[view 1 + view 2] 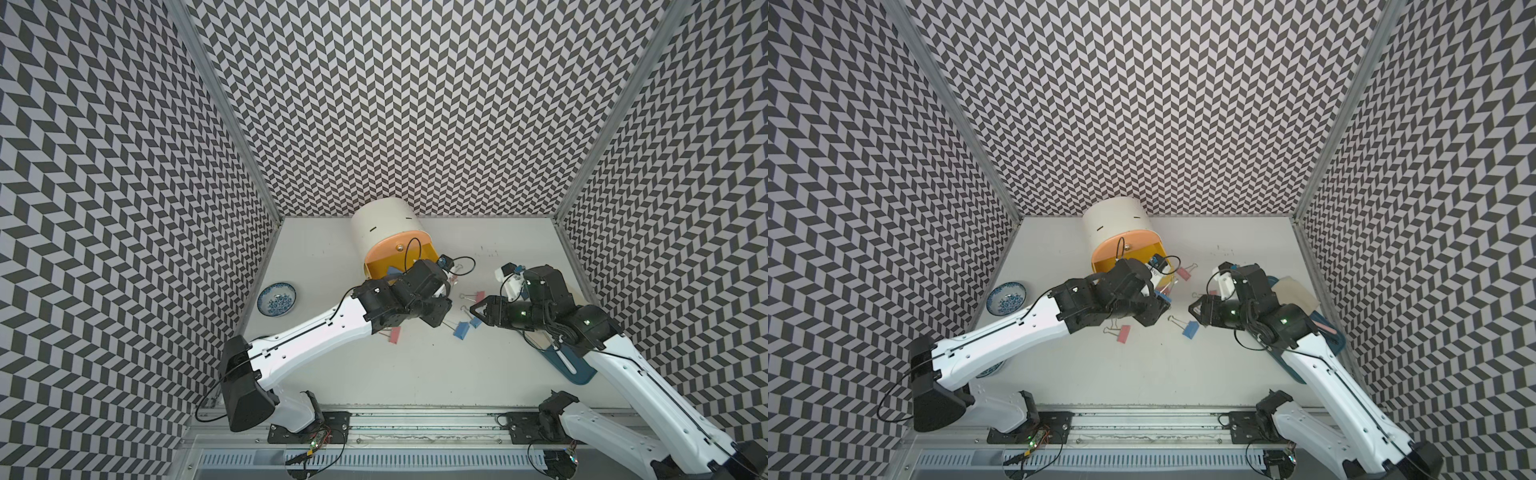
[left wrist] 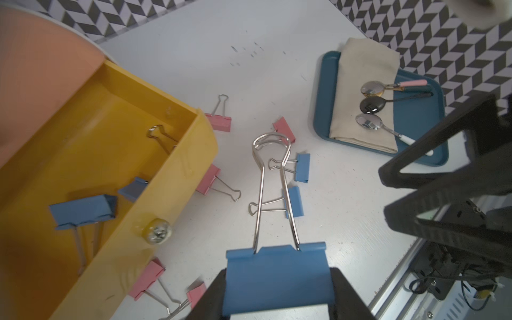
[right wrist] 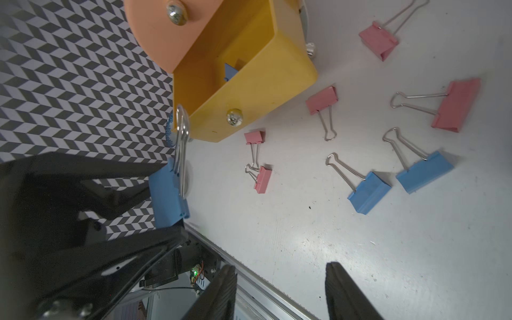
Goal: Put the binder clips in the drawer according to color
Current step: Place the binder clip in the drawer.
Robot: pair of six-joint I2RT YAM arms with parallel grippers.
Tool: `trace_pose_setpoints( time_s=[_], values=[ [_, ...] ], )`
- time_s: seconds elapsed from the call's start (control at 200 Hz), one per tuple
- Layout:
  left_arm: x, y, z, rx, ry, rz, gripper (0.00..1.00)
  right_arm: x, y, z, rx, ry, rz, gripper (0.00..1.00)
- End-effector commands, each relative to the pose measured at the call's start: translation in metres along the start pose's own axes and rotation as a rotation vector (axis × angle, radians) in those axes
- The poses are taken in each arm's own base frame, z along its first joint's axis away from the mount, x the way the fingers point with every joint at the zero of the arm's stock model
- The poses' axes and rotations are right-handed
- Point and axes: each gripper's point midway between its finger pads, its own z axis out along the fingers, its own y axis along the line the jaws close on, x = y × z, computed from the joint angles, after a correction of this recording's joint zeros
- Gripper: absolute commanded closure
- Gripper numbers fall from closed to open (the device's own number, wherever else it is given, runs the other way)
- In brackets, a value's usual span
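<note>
Above the white bench [image 1: 415, 374], the left arm [image 1: 316, 332] reaches far-right, left fingers [image 2: 346, 293] clenched on a blue metal binder clip [image 2: 277, 277] beside the yellow plastic drawer [image 2: 177, 180], lengthwise near-to-far, handle end pointing far; right fingers [image 3: 340, 291] stand released.

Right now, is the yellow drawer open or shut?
Open: the yellow drawer sticks out of the white cabinet, interior exposed, with blue binder clips lying inside.

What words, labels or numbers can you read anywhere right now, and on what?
Nothing legible in any view.
A white sticker on the left arm, beside the drawer: dark print, too small to read.
No writing on the binder clips, tray or bowl; its blue pattern is only decoration.
</note>
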Motion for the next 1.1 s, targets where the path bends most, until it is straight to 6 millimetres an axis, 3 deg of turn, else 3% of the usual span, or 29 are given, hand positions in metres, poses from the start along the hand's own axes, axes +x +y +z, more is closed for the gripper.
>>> trace_pose_setpoints(
  time_s=[0.0, 0.26, 0.531, 0.886, 1.092],
  values=[
    [-0.011, 0.021, -0.019, -0.025, -0.018, -0.006, 0.53, -0.024, 0.041, 0.000, -0.165, -0.039, -0.079, 0.45],
    [-0.014, 0.087, -0.026, -0.124, -0.020, -0.083, 0.53, -0.051, 0.069, 0.013, -0.265, -0.036, -0.079, 0.45],
    [0.006, 0.142, -0.015, -0.218, 0.019, -0.167, 0.53, -0.066, 0.080, 0.021, -0.291, -0.037, -0.081, 0.45],
    [0.007, 0.155, -0.003, -0.244, 0.009, -0.230, 0.48, -0.062, 0.074, 0.026, -0.279, -0.030, -0.068, 0.46],
    [0.000, 0.158, -0.002, -0.256, -0.005, -0.238, 0.36, -0.061, 0.071, 0.026, -0.267, -0.030, -0.069, 0.46]
  ],
)
